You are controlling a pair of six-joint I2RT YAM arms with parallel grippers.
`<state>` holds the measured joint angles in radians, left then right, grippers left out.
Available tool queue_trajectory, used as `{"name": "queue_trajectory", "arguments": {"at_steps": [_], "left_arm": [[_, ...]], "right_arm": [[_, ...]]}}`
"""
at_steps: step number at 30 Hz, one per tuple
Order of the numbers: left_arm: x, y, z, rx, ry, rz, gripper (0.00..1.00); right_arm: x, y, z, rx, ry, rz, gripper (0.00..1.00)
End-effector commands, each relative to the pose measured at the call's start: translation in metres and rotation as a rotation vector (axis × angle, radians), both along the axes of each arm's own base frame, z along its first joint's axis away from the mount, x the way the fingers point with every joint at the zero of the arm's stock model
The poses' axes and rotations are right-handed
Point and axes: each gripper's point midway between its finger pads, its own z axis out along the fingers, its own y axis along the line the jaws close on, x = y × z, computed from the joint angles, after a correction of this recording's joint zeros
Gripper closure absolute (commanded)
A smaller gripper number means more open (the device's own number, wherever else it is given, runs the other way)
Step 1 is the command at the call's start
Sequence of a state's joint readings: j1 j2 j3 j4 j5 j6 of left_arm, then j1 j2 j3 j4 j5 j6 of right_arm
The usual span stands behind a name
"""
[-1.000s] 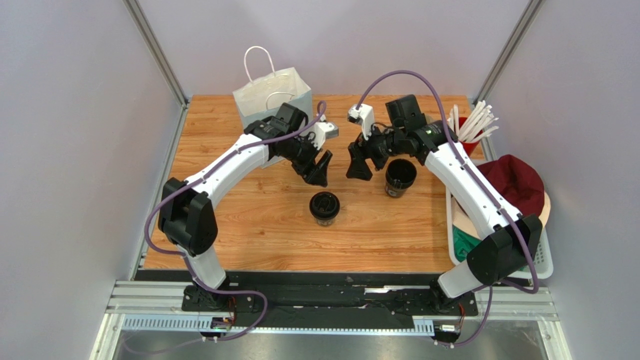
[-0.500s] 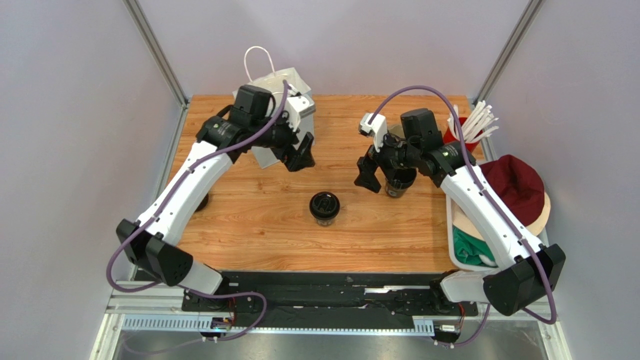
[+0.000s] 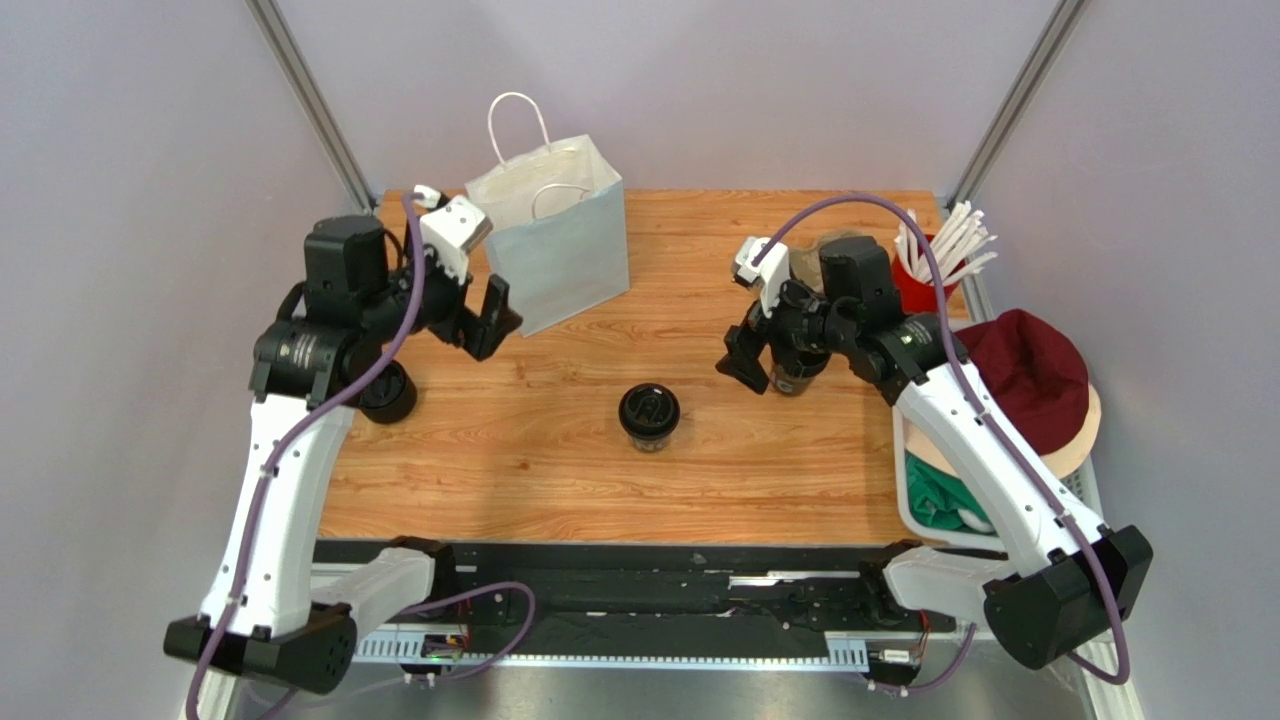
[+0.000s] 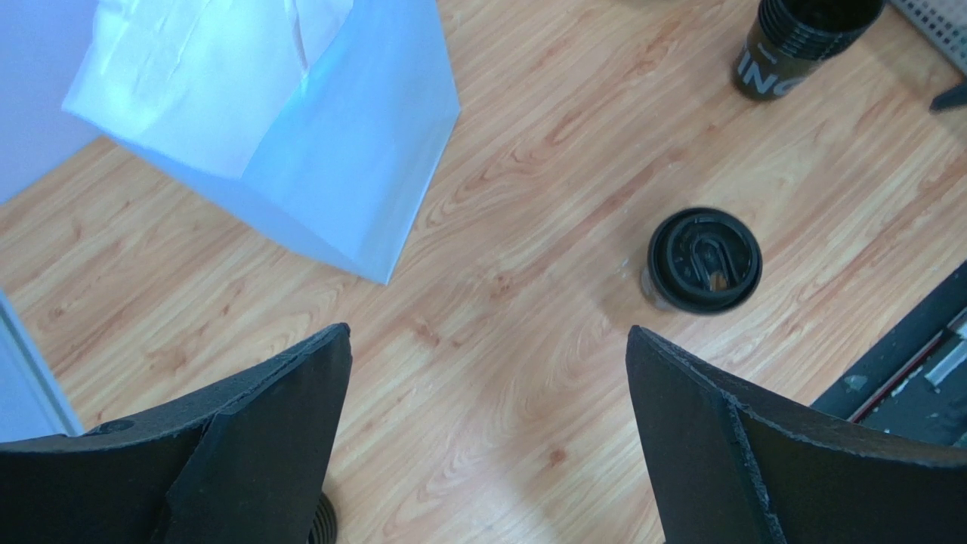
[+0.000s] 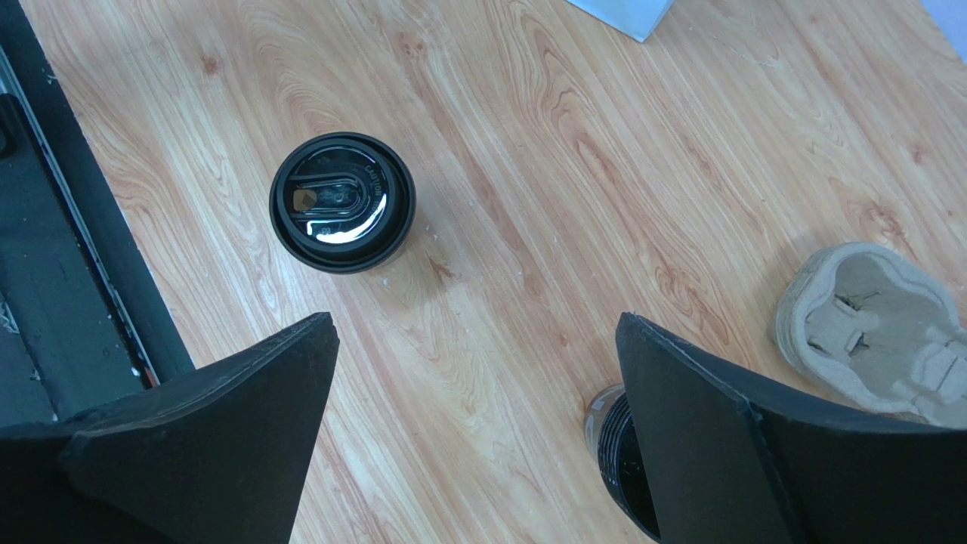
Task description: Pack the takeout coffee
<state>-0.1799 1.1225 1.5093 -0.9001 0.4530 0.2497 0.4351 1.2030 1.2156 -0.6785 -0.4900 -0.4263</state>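
Your left gripper (image 4: 488,340) stood wide open, holding nothing, over the wooden table (image 4: 511,453) just beside the white paper bag (image 4: 284,125). Your right gripper (image 5: 477,323) gaped wide too, empty. Between them the small black lidded coffee cup (image 3: 649,413) stood upright mid-table, long axis vertical, lid up, no print readable. White lettering on the stacked black cups (image 4: 795,45) was cropped and only partly readable.

Black takeout coffee (image 3: 649,408), white paper bag (image 3: 559,240), maroon cap (image 3: 1037,368) — warm wood-grain table (image 3: 511,450).
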Motion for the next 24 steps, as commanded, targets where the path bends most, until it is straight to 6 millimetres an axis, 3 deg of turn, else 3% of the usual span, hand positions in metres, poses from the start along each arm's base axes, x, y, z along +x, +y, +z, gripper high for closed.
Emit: {"name": "queue_trajectory", "arguments": {"at_steps": [1, 2, 4, 9, 18, 24], "left_arm": [[-0.025, 0.017, 0.000, 0.033, -0.107, 0.025, 0.01], [-0.028, 0.017, -0.010, 0.035, -0.100, 0.021, 0.01], [-0.036, 0.019, -0.006, 0.040, -0.155, 0.004, 0.01], [-0.050, 0.018, -0.016, 0.054, -0.139, -0.044, 0.01], [-0.039, 0.022, -0.035, 0.026, -0.148, 0.010, 0.01], [-0.031, 0.018, -0.042, 0.008, -0.130, 0.007, 0.01]], "right_arm": [[-0.001, 0.003, 0.014, 0.021, -0.095, 0.046, 0.01], [-0.004, 0.004, 0.014, 0.025, -0.098, 0.059, 0.01], [-0.009, 0.007, 0.013, 0.024, -0.099, 0.090, 0.02], [-0.029, 0.013, 0.014, 0.038, -0.093, 0.183, 0.04], [-0.049, 0.047, -0.010, -0.014, -0.030, 0.302, 0.12], [-0.039, 0.083, -0.040, -0.095, 0.014, 0.263, 0.24]]}}
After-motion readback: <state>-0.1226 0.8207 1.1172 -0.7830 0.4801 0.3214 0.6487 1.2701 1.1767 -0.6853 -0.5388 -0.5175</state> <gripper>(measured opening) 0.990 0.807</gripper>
